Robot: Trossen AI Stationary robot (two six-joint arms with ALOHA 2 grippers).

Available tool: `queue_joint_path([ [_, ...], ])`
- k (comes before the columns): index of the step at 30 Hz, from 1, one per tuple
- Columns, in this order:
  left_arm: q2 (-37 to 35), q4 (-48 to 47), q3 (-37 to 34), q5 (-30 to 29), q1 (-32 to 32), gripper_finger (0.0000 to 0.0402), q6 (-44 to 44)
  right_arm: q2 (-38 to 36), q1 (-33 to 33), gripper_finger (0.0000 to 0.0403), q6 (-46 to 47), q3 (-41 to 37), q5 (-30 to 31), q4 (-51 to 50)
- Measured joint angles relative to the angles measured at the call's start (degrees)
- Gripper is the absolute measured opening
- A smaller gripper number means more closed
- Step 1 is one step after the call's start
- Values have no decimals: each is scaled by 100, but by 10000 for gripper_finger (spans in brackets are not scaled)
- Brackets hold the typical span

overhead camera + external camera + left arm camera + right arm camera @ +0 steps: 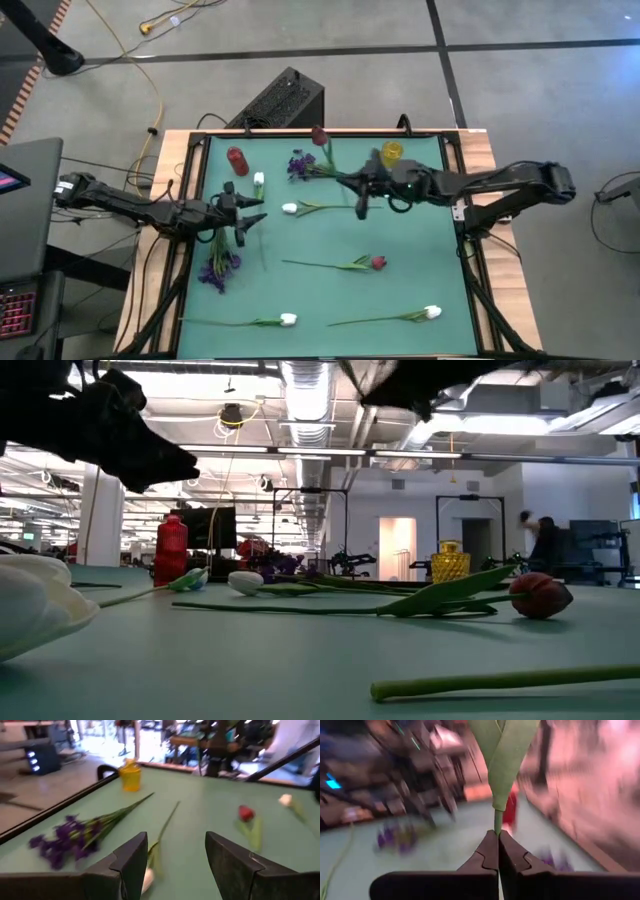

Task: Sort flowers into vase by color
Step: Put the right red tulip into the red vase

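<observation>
Looking down, we see our right gripper [361, 187] clenched on a red tulip [319, 136] stem, presumably bound for the red vase [237, 160]. Wrist-side, our left gripper [175, 865] hangs released (idle, we judge) over a white tulip [147, 879].

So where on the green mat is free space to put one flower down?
Bare mat lies between the right claw and the white tulip at the near right. The far strip is crowded: red vase, purple blooms, yellow vase.
</observation>
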Motion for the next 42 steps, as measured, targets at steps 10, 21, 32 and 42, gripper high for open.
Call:
queue_joint_path([
  [10, -680, -3066, 634, -333, 0, 187, -1439, 2557, -767, 21, -1054, 933, -1596, 4677],
  [21, -710, -3385, 637, -355, 0, 187, -1607, 5353, -1361, 21, -728, 4561, -2528, 4246],
  [32, -709, -3684, 637, -172, -2, 187, -1975, 7409, -1535, 21, -437, 7382, -2556, 3963],
  [42, -710, -3681, 637, -40, -2, 187, -2079, 7712, -1626, 21, -547, 7857, -2497, 3539],
])
